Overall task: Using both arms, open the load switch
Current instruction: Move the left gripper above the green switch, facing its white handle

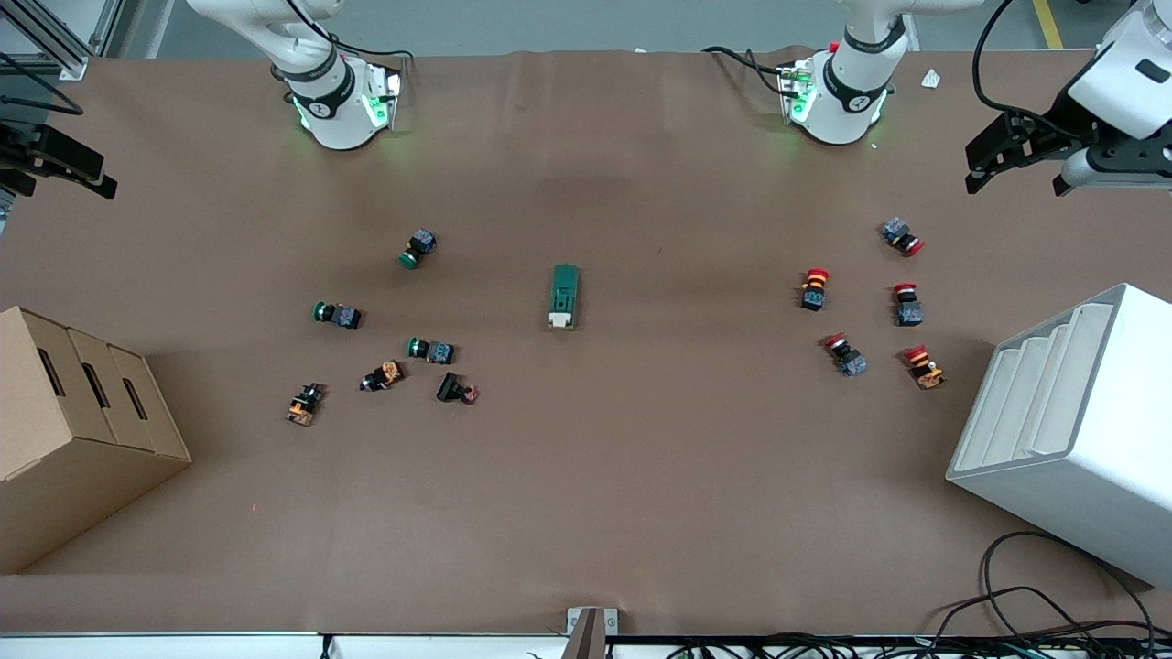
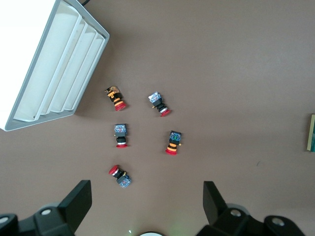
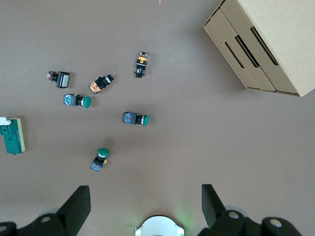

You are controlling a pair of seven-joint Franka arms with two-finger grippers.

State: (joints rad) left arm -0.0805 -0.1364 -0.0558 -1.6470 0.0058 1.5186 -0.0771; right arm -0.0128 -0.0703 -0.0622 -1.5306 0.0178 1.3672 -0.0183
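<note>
The load switch [image 1: 563, 296], a dark green block with a white tab at the end nearer the front camera, lies flat in the middle of the brown table. It shows at the edge of the right wrist view [image 3: 12, 135], and only a sliver of it shows in the left wrist view [image 2: 311, 132]. My left gripper [image 1: 1016, 174] hangs open high over the table's edge at the left arm's end, above the red push-buttons [image 2: 120, 177]. The open right gripper [image 1: 64, 178] hovers over the right arm's end. Both are well apart from the switch, with nothing between the fingers [image 2: 78, 201] [image 3: 78, 206].
Several green and orange push-buttons [image 1: 430, 350] are scattered toward the right arm's end, and several red ones [image 1: 906, 305] toward the left arm's end. A cardboard box [image 1: 73, 430] and a white slotted bin [image 1: 1071, 430] stand at the table's two ends. Cables [image 1: 1053, 613] lie near the front edge.
</note>
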